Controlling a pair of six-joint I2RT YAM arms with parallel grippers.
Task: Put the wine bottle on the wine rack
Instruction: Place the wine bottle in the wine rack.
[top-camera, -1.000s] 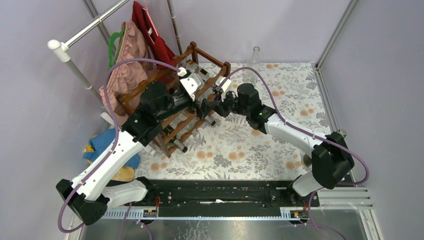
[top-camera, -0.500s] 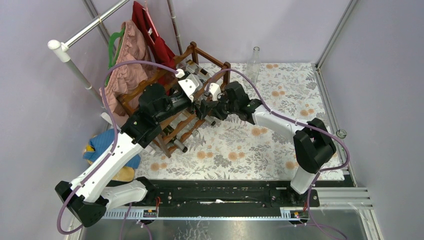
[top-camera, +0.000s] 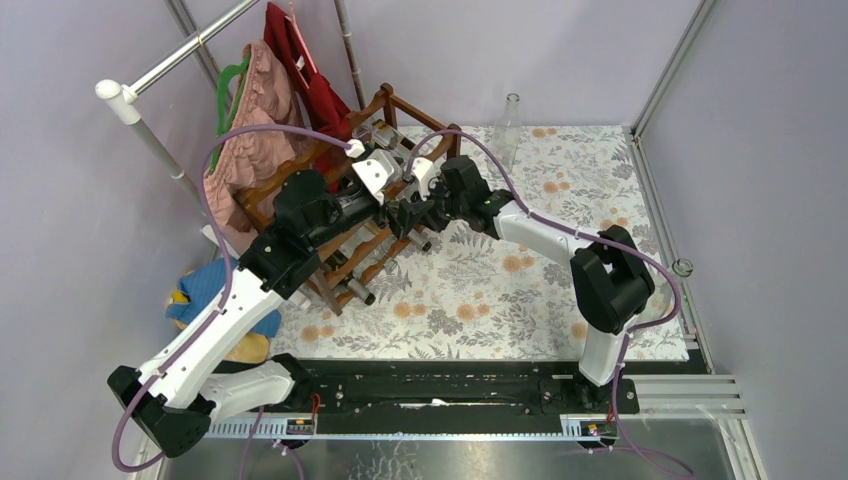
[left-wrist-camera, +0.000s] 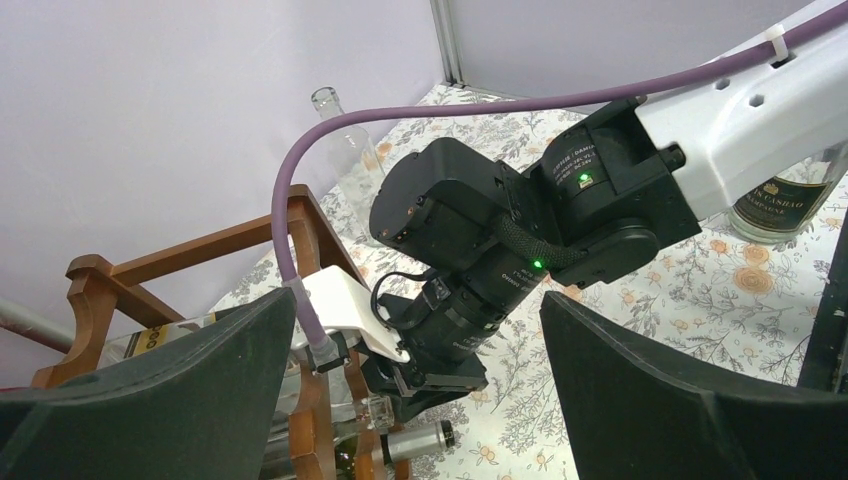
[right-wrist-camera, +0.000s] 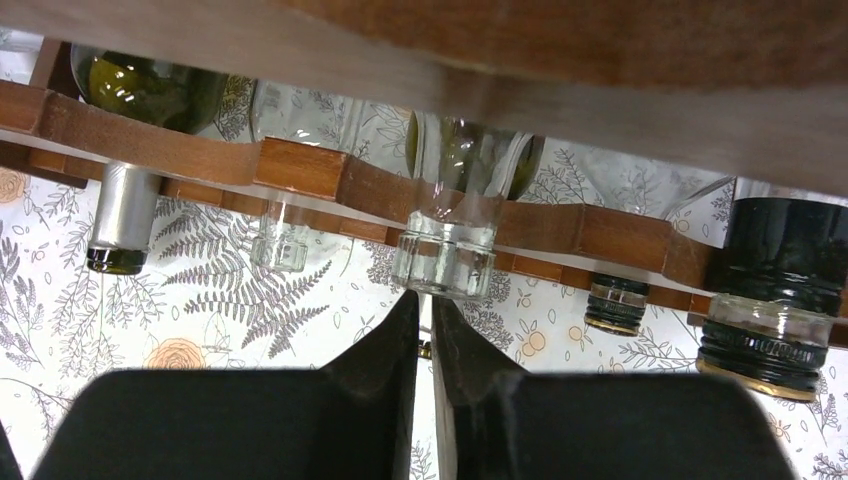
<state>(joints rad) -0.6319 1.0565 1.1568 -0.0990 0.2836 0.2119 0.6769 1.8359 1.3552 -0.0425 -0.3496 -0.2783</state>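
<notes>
On the dark bottle's label (left-wrist-camera: 786, 206) I read gold letters, roughly "CASHAIO". White print on the right arm's wrist motor (left-wrist-camera: 597, 168) is too small to read.

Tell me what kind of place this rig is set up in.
Likely a lab test cell staged as a home corner: plain lilac panels in metal framing, a floral cloth under the wine rack, and hanging clothes beside it.

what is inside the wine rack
Several bottles lie in the wine rack, necks poking over a scalloped rail: a green bottle with a foil neck, a clear bottle right before the shut right claw. From above, the left arm and right arm hide part of it.
</notes>
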